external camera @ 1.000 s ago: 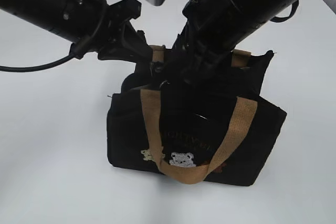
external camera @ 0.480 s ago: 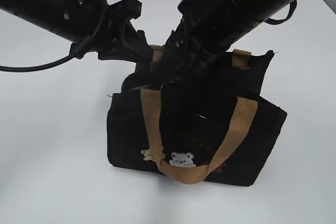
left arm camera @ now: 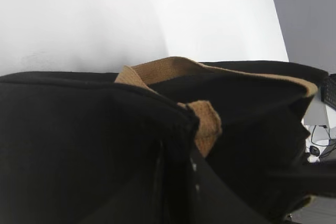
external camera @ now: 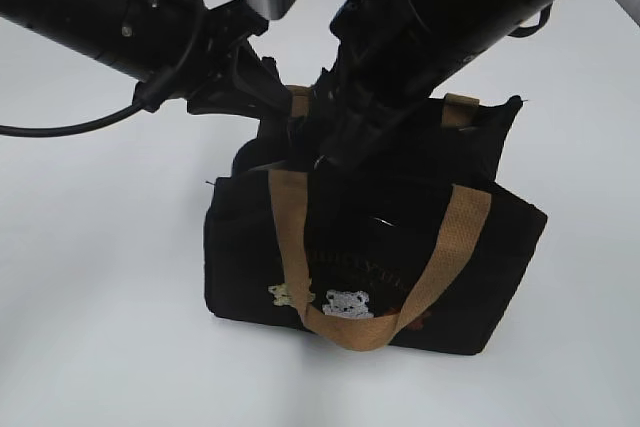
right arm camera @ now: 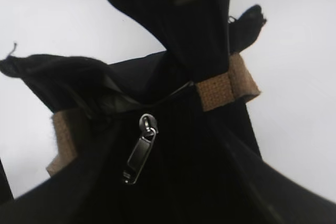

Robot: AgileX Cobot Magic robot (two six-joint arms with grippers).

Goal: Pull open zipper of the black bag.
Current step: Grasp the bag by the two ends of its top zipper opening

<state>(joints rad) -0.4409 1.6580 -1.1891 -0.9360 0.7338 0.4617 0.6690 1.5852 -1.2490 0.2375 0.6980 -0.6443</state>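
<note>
On the plain white desk [external camera: 90, 277] you see the black bag [external camera: 250, 257] standing upright near the middle, its tan handle [external camera: 455, 232] hanging over the front above the small bear embroidery [external camera: 347, 303]. Your left hand [external camera: 272, 97] is clenched at the bag's rear left top edge, though what it pinches is hidden from view. Your right hand [external camera: 335, 147] sits half parted over the top of the bag, where the zipper [right arm camera: 139, 150] pull lies on the dark fabric, and I cannot tell whether it grips anything.
</note>
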